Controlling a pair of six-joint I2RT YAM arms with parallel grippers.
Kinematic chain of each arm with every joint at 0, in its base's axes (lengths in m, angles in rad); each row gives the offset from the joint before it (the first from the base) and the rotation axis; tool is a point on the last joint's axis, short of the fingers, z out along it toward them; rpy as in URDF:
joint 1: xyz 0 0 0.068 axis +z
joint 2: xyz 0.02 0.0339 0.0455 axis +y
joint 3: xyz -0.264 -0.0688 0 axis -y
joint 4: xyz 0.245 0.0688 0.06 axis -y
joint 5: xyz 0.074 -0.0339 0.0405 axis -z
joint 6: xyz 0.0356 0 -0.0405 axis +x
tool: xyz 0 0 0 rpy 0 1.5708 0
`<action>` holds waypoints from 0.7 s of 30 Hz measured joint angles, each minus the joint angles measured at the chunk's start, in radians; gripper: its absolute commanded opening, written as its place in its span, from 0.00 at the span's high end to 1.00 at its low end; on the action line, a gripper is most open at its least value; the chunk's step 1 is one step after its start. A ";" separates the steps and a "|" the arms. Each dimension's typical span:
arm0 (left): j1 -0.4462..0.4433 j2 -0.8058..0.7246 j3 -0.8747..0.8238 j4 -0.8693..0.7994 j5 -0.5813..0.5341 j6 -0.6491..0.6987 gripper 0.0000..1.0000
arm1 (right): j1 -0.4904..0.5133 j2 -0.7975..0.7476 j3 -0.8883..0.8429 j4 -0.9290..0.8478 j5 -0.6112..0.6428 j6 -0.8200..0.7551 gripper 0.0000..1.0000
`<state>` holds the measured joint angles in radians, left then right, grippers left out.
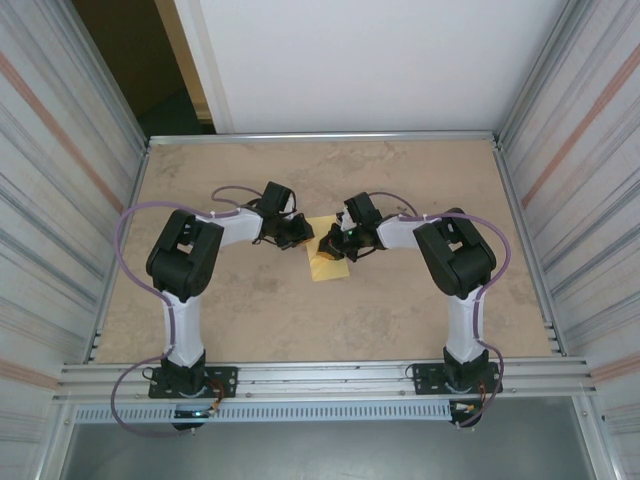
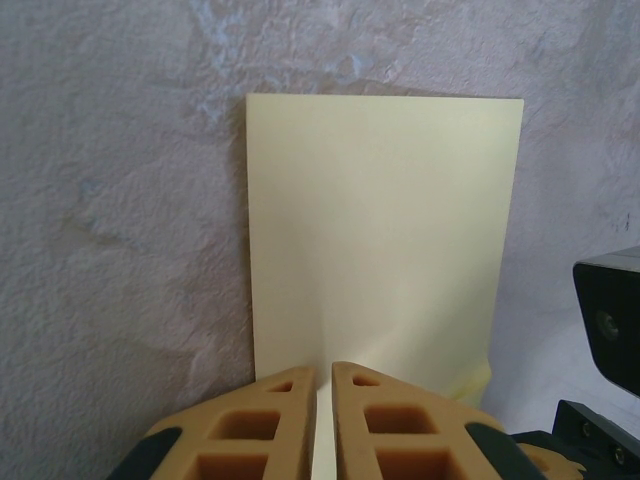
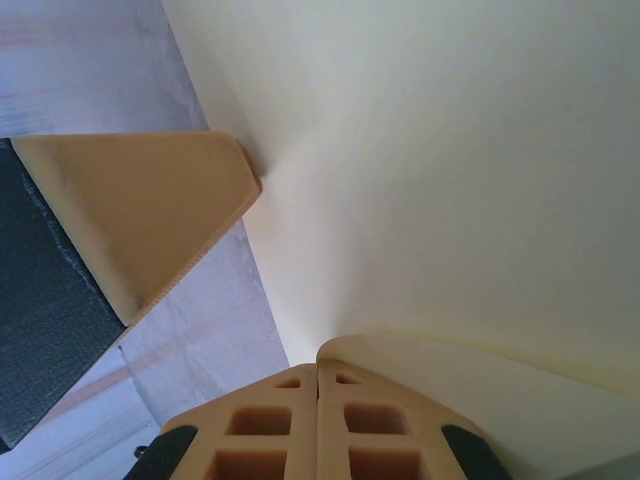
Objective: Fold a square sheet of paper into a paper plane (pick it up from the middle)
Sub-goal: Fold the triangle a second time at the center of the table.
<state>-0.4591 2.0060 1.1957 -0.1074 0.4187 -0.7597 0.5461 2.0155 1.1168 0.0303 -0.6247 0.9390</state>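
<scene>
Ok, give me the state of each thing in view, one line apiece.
square sheet of paper, lying on the table, one side lifted where the right gripper holds it.
left gripper, slightly open over the sheet.
right gripper, shut, pinching a lifted edge of the sheet.

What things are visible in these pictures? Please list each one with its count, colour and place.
sheet of paper: one, pale yellow, middle of the table, between the two grippers
table: one, mottled beige top with a metal rim
side walls: two, ribbed grey, left and right of the table
back panel: one, white, behind the table
cables: two, purple, one looping along each arm
arms: two, black and white, bases at the near edge
left gripper: one, tan fingers, slightly open over the sheet
right gripper: one, tan fingers, shut on the sheet
</scene>
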 measured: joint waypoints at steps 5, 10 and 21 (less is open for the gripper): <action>0.000 0.000 0.000 0.000 0.000 0.000 0.87 | 0.000 0.000 0.000 0.000 0.003 0.000 1.00; 0.000 0.000 0.000 0.000 0.000 0.000 0.87 | 0.000 0.007 0.000 0.001 0.003 0.000 1.00; 0.000 0.000 0.000 0.000 0.000 0.000 0.87 | 0.000 0.010 0.000 0.001 0.005 0.001 1.00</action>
<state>-0.4591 2.0060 1.1957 -0.1074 0.4187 -0.7597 0.5457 2.0251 1.1168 0.0311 -0.6201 0.9398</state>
